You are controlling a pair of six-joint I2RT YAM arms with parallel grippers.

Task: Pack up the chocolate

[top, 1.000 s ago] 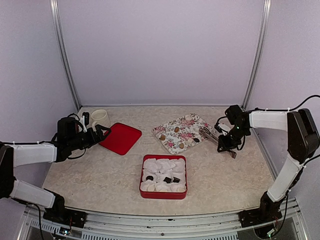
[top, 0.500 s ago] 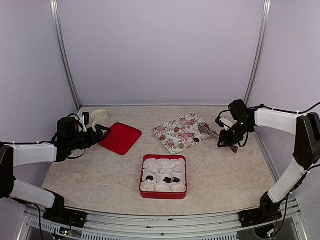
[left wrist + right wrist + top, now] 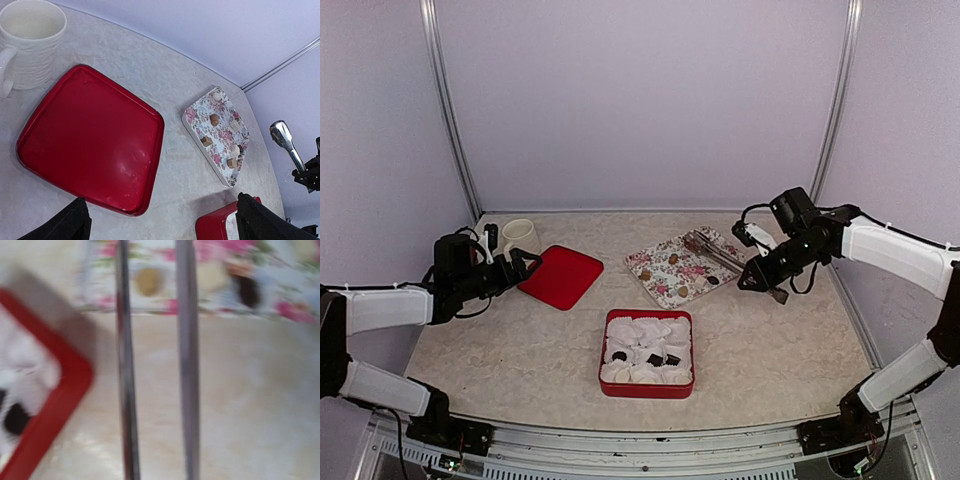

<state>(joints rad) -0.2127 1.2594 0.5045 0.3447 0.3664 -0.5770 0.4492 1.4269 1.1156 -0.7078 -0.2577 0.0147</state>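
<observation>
Pinching tongs [image 3: 713, 250] in right hand [image 3: 755, 277] at 2 o'clock from box [image 3: 647, 390], poising them over tray [image 3: 658, 282] at 1 o'clock carrying chocolate [image 3: 673, 260]. Hovering left hand [image 3: 523, 265] wide open at 10 o'clock.

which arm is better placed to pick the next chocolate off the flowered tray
Right: the right pincer is shut on the tongs, whose tips reach over the flowered tray holding the chocolates. The left pincer hangs open and empty beside the red lid, farther away.

Left end effector [image 3: 523, 264] wide, right [image 3: 758, 277] tight
</observation>
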